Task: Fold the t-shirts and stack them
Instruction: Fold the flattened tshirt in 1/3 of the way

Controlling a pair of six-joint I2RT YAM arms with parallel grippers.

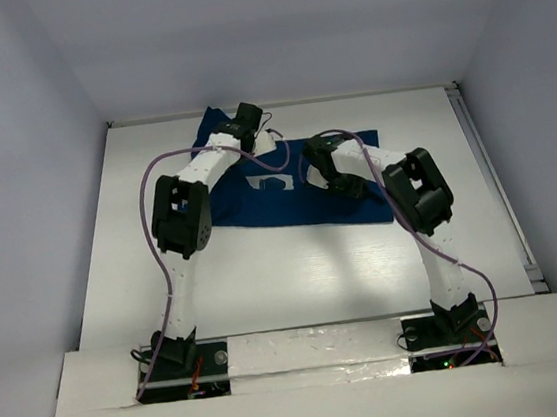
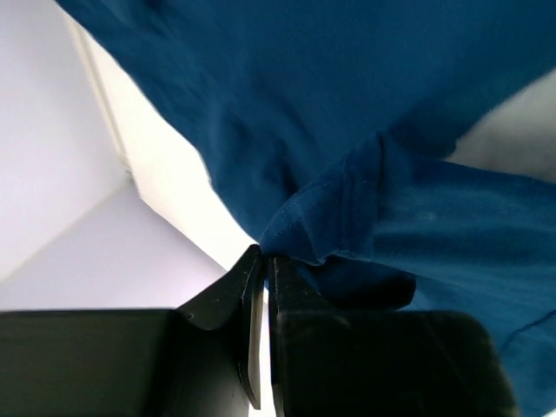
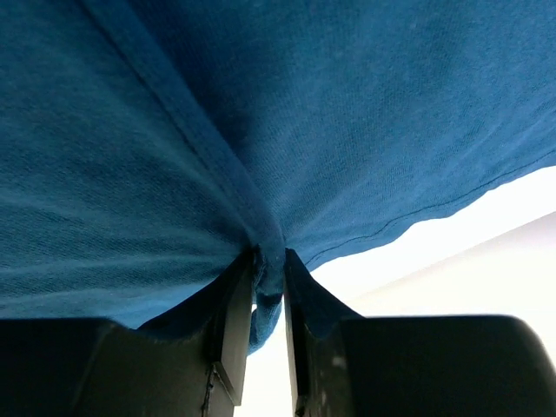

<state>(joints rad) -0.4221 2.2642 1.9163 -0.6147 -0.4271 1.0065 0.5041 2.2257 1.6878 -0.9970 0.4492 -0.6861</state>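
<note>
One dark navy-blue t-shirt lies on the white table, with part of its white print showing between the arms. My left gripper is at the shirt's far left corner. In the left wrist view the left gripper is shut, with a bunched fold of the shirt pinched at its tips. My right gripper is over the shirt's right side, toward the near edge. In the right wrist view the right gripper is slightly open around a gathered fold of the cloth, low at the table.
Grey walls close off the table at the back and on both sides. A rail runs along the table's right edge. Purple cables loop beside both arms. Bare table lies in front of the shirt.
</note>
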